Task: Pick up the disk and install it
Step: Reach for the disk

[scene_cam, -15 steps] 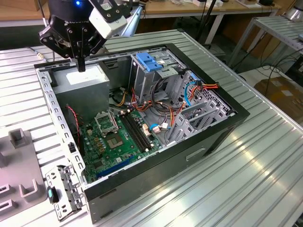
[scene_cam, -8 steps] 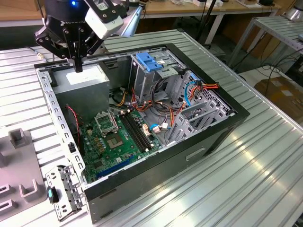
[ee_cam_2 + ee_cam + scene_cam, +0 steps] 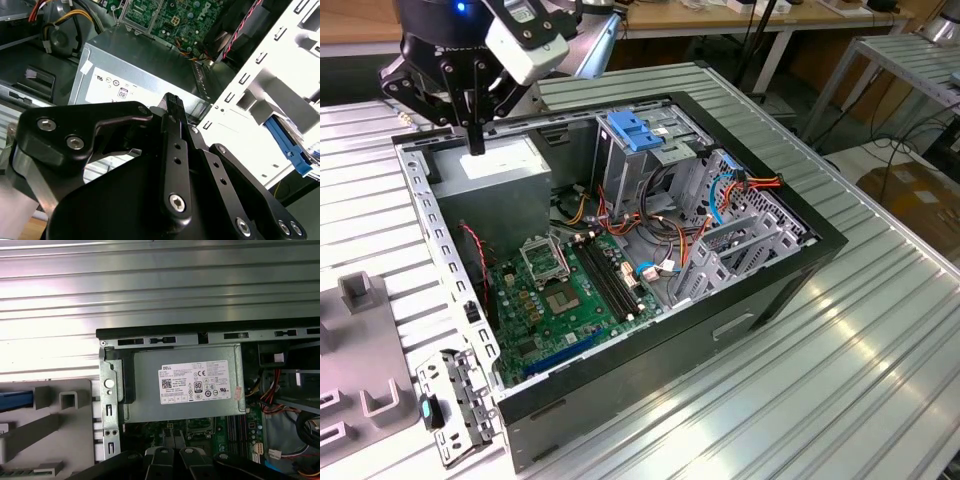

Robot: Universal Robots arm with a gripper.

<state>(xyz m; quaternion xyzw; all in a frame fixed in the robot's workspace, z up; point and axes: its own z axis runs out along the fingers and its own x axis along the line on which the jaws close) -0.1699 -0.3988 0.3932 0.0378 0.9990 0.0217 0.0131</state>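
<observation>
Currently, exterior view: seeing the gripper (image 3: 476,145) hanging just above the power supply (image 3: 495,172), at the far corner of the open computer case (image 3: 800,250) on the exterior view's left. Reading the fingers as pressed together into one narrow bar, holding nothing. Cannot tell whether the tips touch the power supply. Further to the exterior view's right inside the case: noting the drive bay (image 3: 620,175) with the blue latch (image 3: 635,130) on top, and the motherboard (image 3: 570,290) on the near side. Spotting a grey fixture (image 3: 360,300) outside the case at the exterior view's left, on the ribbed table (image 3: 880,380).

Second wrist view: looking past the gripper (image 3: 171,102) onto the stickered face of the power supply (image 3: 140,75), with the motherboard (image 3: 170,20) beyond it. Catching the disk (image 3: 287,145) outside the case wall, as a blue carrier edge with a sliver of silver beside it. Well apart from the gripper.

First wrist view: seeing the gripper (image 3: 176,457) links close side by side, over the power supply (image 3: 185,390). Finding the disk (image 3: 15,399) as a blue strip on the grey fixture (image 3: 60,415), beside the case and outside it. Ribbed table (image 3: 150,290) beyond.
</observation>
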